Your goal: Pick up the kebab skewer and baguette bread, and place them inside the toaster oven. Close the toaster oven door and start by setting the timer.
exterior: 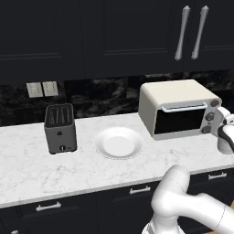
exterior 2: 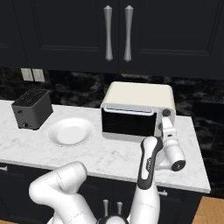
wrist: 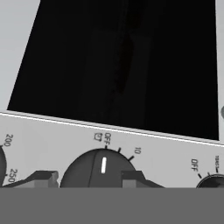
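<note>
1. A white robot arm reaches to the right-hand control panel of the toaster oven (exterior 2: 138,114), which sits on the marble counter (exterior: 27,169) with the toaster oven door (exterior 2: 129,122) shut.

2. In the hand view, the gripper (wrist: 89,177) stands open around the timer knob (wrist: 97,168), one fingertip on either side; whether the pads (wrist: 131,177) touch it yet is hard to judge. The knob's white mark points roughly at OFF.

3. To do this step well, the fingers would likely need to close squarely on the knob and then turn about its centre towards the 10 mark, without sliding off its rounded edge.

4. The kebab skewer and baguette bread presumably lie behind the dark glass, but it is too dark to make anything out inside.

5. The white plate (exterior: 119,142) sits between the oven and the grey slot toaster (exterior: 60,128).

6. From the base views, the hand hides part of the knob column, and the neighbouring dials are cut off in the hand view.
</note>
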Robot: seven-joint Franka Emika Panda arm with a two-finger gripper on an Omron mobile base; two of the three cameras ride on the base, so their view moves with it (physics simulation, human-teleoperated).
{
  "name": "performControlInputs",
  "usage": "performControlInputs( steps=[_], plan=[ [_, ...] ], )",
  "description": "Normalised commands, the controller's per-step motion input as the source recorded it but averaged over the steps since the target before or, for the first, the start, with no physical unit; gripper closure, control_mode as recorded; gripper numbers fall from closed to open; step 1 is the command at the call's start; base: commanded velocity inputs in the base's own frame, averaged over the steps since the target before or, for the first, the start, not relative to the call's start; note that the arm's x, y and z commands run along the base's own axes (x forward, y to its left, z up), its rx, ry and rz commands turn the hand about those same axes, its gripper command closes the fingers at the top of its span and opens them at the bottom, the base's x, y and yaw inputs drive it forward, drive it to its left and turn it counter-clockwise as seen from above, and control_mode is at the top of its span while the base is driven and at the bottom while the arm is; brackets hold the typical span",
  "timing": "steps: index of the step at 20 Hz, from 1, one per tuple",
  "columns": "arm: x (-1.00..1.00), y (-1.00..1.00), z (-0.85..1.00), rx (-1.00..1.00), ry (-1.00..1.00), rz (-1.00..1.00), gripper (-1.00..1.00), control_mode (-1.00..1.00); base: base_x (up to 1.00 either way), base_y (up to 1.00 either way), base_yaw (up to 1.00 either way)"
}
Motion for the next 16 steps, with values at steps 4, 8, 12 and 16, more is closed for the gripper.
performControlInputs(
  steps=[4, 8, 12, 16],
  plan=[
    [-0.04, 0.00, 0.19, -0.05, 0.12, 0.00, 1.00, -1.00, 0.00, 0.00, 0.00],
    [0.00, 0.00, 0.21, -0.02, 0.08, 0.00, 1.00, -1.00, 0.00, 0.00, 0.00],
    [0.00, 0.00, 0.15, 0.00, 0.08, 0.00, 1.00, -1.00, 0.00, 0.00, 0.00],
    [0.00, 0.01, 0.19, 0.00, 0.05, 0.00, 1.00, -1.00, 0.00, 0.00, 0.00]
  ],
)
